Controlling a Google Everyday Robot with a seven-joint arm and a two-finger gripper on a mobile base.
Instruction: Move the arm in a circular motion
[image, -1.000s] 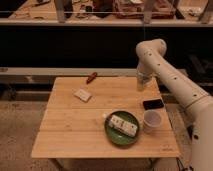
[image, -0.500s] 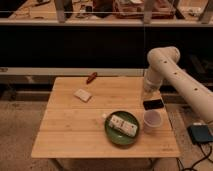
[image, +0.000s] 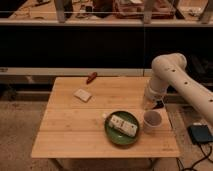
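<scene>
arm (image: 172, 80) swung right, pincer (image: 148, 104) shut above cup (image: 152, 120)

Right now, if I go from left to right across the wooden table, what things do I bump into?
Pale block → small red thing → green plate → white cup. The arm reaches down above the cup at the right edge, its shut claw well above the tabletop.

The glossy white robot arm (image: 172, 75) was built of thick, rounded tube segments joined at a bulbous elbow, its shell dotted with small dark spots. It tapered to a small pale gripper (image: 151, 103), shut, at the wooden table's right edge.
</scene>
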